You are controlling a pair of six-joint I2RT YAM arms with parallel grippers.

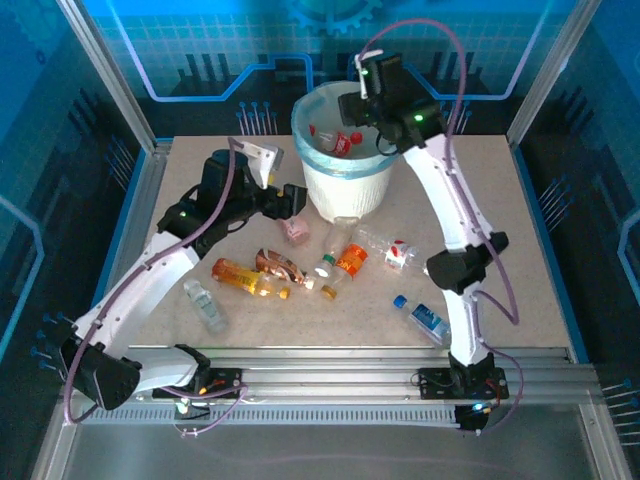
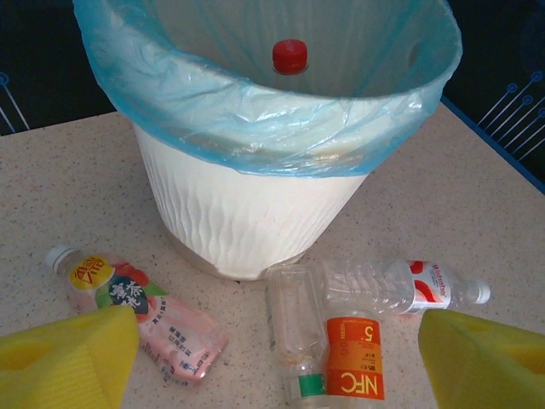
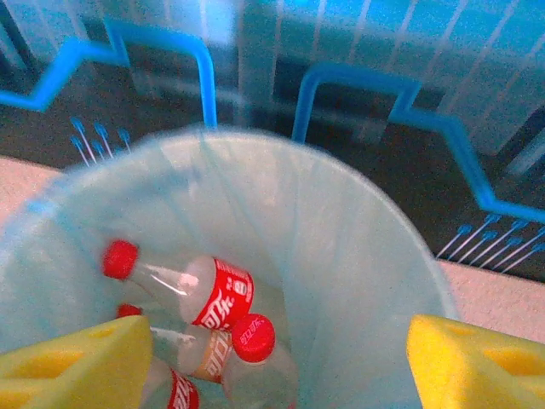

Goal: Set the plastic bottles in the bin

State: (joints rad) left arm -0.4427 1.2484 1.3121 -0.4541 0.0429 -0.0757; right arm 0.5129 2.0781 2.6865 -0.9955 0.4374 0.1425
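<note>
Your right pincer (image 3: 274, 365) hung apart, empty, above the bin (image 1: 345, 188), likely for dropping; left pincer (image 2: 274, 368), apart, faced desk (image 1: 505, 205) bottles (image 2: 162, 328).

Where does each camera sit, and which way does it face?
Top external: above and behind, looking down at the table; left arm and right arm show.
Left wrist: high over the table, facing the bin side-on; left tool at the bottom edge.
Right wrist: above the bin, looking in at red-capped bottles; right tool at the bottom edge.
Shared by both wrists: blue bag.
</note>
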